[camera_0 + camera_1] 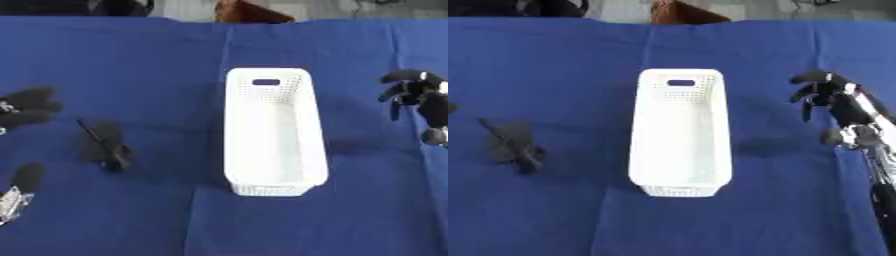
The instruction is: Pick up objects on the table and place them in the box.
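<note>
A white perforated box [273,131] stands lengthwise in the middle of the blue cloth, and I see nothing inside it. A dark object [105,146] with a thin stick-like handle and a rounded head lies on the cloth left of the box. My left hand [24,111] is at the left edge, fingers relaxed and spread, holding nothing, a short way left of the dark object. My right hand [826,90] hovers right of the box with fingers curled toward it, holding nothing.
The table is covered by a blue cloth [157,65]. Dark shapes and a brown object [249,12] sit beyond the far edge. Shadows lie on the cloth beside the box.
</note>
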`<state>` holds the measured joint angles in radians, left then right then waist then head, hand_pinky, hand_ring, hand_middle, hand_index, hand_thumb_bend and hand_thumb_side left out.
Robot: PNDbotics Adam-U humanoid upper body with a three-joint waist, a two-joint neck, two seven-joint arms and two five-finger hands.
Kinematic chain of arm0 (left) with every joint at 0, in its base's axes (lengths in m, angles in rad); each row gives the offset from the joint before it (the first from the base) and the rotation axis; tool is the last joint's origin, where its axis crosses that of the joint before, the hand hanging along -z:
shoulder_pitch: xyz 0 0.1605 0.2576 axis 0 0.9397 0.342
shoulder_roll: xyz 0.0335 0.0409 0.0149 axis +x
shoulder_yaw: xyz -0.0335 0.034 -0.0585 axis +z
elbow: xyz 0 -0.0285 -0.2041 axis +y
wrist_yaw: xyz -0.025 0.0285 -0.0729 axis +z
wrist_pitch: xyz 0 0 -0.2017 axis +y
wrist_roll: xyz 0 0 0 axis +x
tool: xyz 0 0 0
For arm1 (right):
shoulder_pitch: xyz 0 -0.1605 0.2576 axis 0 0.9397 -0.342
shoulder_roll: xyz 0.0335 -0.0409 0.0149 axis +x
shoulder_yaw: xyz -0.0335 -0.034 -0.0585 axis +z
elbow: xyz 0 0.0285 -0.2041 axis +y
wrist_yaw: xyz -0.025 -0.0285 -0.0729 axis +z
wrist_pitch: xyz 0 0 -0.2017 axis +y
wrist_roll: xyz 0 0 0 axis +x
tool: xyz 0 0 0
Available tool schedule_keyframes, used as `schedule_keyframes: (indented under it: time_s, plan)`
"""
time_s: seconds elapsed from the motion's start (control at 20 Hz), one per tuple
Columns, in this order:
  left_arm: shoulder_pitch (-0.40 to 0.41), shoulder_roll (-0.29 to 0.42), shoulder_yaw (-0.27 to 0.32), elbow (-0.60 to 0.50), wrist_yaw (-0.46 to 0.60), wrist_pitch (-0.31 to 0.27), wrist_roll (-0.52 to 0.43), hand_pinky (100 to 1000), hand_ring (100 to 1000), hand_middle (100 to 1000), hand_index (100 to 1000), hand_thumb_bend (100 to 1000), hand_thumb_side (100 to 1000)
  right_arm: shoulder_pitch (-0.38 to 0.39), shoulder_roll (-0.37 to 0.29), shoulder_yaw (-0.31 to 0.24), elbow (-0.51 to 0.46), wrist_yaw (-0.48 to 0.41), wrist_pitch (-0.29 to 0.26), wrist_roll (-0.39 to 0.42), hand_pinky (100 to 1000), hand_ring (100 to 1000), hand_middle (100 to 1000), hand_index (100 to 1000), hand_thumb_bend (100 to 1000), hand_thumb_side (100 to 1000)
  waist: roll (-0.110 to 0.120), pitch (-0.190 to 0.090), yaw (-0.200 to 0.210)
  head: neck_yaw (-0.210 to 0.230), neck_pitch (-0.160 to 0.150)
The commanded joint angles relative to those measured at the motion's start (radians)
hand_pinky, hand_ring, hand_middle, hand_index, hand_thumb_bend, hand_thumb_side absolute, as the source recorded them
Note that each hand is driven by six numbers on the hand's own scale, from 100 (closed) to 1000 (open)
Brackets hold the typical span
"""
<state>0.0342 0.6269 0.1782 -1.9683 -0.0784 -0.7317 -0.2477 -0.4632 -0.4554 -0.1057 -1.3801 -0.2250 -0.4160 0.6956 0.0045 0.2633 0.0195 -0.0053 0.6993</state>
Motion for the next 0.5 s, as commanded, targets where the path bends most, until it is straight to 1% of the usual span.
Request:
schedule_keyframes:
  time_s: [0.05, 0.5]
  plan:
    - [-0.016, 0.044, 0.001, 0.008, 0.024, -0.01, -0.021, 841, 842, 966, 910, 100, 603, -0.017, -0.023, -0.005, -0.011, -0.002, -0.219, 0.211, 347, 628, 748, 812, 1000, 541, -0.001, -0.017, -0.003, 0.01, -0.014]
    - [-0.058, 0.076, -0.01, 0.068, 0.064, -0.03, -0.063, 841, 842, 973, 910, 100, 609, -0.023, -0.021, 0.0, -0.009, -0.001, -0.222, 0.211, 347, 628, 748, 812, 1000, 541, 0.0, -0.014, -0.011, 0.017, -0.017]
